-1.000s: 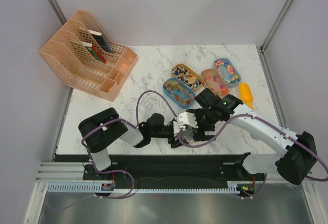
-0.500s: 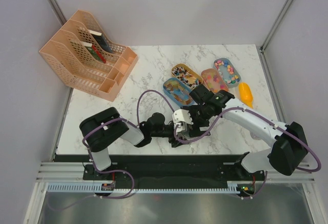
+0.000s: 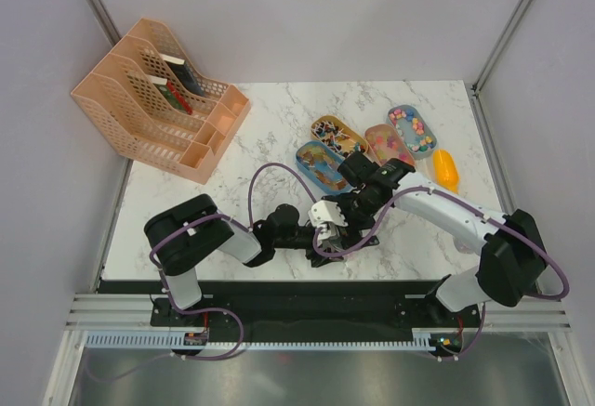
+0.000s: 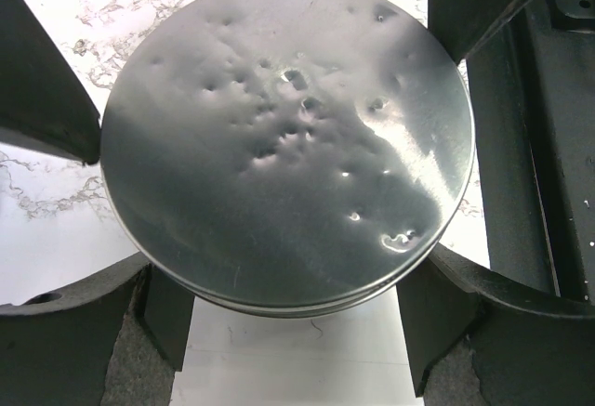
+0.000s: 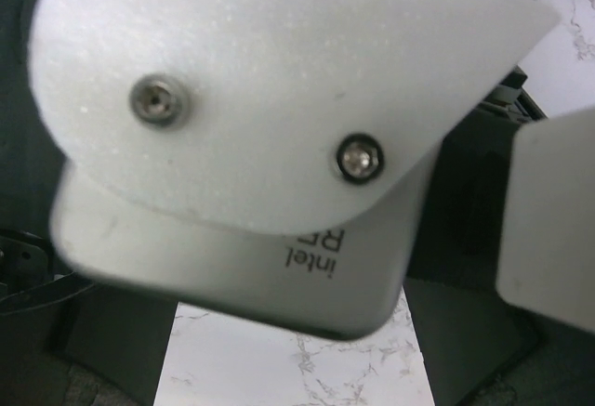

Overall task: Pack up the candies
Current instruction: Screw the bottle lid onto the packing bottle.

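The candies (image 3: 412,131) lie in four oval trays at the table's middle right: blue (image 3: 324,165), yellow (image 3: 338,137), pink (image 3: 389,148) and light blue. My left gripper (image 3: 327,235) reaches right along the near edge. In the left wrist view it (image 4: 297,320) is shut on a round silver tin (image 4: 288,137) with a dented lid. My right gripper (image 3: 355,215) hangs right over the left wrist. In its own view its (image 5: 288,355) jaws stand wide apart around the left wrist's white camera housing (image 5: 251,127), which hides the tin.
A yellow-orange scoop (image 3: 446,170) lies right of the trays. A peach file organizer (image 3: 158,99) stands at the back left. Purple cables loop over the table between the arms. Two dark fingers (image 4: 42,81) flank the tin's far sides.
My right arm has moved slightly left, still close to the left gripper. The left arm has stayed in place with the tin.
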`<state>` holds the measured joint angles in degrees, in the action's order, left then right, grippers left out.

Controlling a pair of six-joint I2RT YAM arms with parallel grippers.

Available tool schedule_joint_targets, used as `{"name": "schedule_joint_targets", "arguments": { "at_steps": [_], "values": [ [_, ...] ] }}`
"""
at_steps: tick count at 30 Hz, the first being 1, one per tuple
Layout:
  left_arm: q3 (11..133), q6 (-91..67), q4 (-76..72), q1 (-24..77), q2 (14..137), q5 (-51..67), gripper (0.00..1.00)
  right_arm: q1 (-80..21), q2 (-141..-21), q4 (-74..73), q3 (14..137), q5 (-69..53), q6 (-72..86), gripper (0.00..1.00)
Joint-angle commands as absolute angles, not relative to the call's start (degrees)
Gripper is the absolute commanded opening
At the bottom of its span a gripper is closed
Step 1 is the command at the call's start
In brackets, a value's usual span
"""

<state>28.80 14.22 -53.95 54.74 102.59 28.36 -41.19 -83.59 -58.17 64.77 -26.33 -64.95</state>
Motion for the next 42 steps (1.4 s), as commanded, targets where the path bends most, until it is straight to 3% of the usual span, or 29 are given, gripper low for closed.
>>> {"name": "schedule_joint_targets", "arguments": {
  "at_steps": [1,14,16,20,23,33,42],
  "values": [
    [28.0,15.8,-46.4,54.8,105.2,24.6,0.32,-41.3,-84.2,-59.1,66.6,-29.8,-67.6,0.98],
    [28.1,15.8,-46.3,54.7,105.4,24.3,0.32,-42.2,-84.8,-58.0,65.9,-29.8,-67.7,0.97],
    [28.1,15.6,-46.2,54.7,105.4,24.3,0.31,-42.3,-84.8,-57.5,65.6,-29.8,-66.7,0.92],
    [28.2,15.6,-46.1,54.8,105.3,24.0,0.31,-42.4,-84.9,-57.1,64.5,-29.3,-64.3,0.67],
    [28.5,15.6,-45.6,54.8,105.3,23.6,0.31,-42.4,-83.7,-56.3,61.6,-29.0,-61.2,0.58],
    [30.0,14.6,-45.4,54.6,107.0,20.1,0.3,-42.0,-78.2,-46.7,49.2,-25.3,-39.8,0.59],
    [30.1,14.7,-45.5,54.6,106.9,17.3,0.26,-40.4,-79.6,-40.5,49.3,-18.5,-29.8,0.54]
  ]
}}
